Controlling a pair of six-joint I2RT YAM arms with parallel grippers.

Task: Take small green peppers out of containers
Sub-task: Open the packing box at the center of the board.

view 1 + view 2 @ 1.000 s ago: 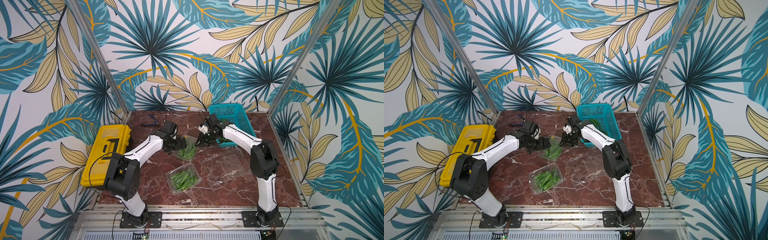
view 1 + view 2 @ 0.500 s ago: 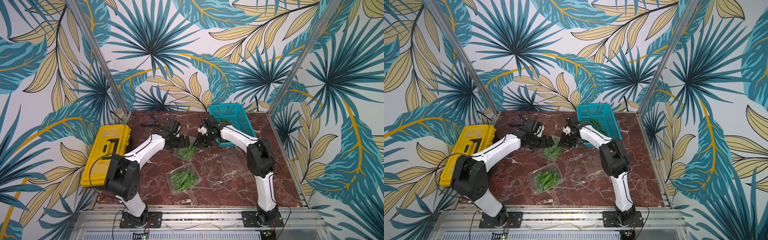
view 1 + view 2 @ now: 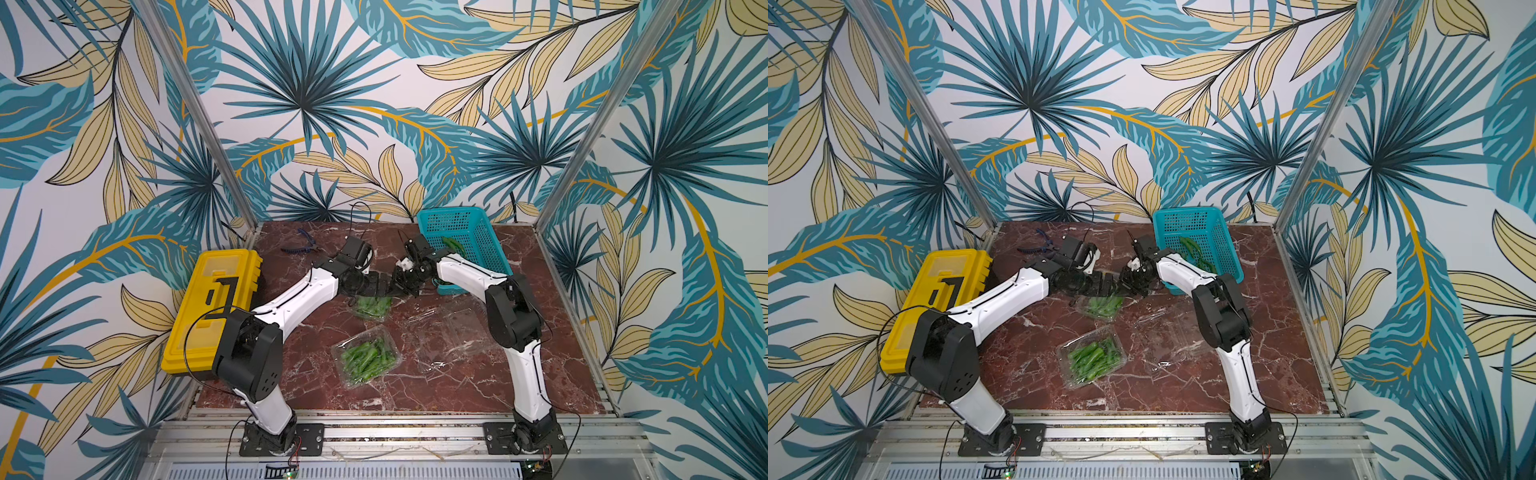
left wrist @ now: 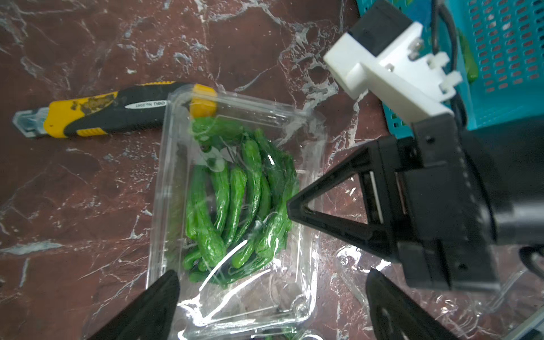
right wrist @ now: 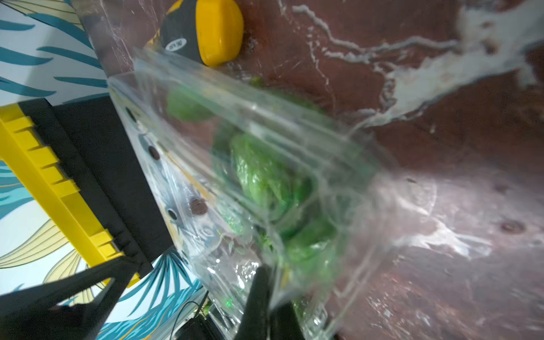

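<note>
A clear container [image 4: 312, 265] of small green peppers [image 4: 206, 212] lies on the marble, seen in both top views [image 3: 376, 311] [image 3: 1100, 307]. My left gripper [image 4: 273, 309] is open, its fingers [image 4: 159, 309] straddling the container's near end without touching it. My right gripper [image 5: 272, 306] is shut on the container's thin plastic edge [image 5: 294, 265], with the peppers [image 5: 265, 173] just beyond. In a top view the two grippers [image 3: 388, 289] [image 3: 409, 281] nearly meet above it. A second container [image 3: 345, 349] holding peppers [image 3: 365, 359] lies closer to the front.
An empty clear punnet [image 3: 453, 332] lies on the right. Behind the right arm stands a teal basket [image 3: 461, 245] with a few peppers in it. Also here are a yellow toolbox [image 3: 216, 307] on the left, pliers [image 3: 301, 247] at the back, and a yellow-black utility knife [image 4: 103, 113] against the container.
My right gripper has shut on the container's plastic edge. My left gripper has moved right over the container, towards the right gripper, and stays open.
</note>
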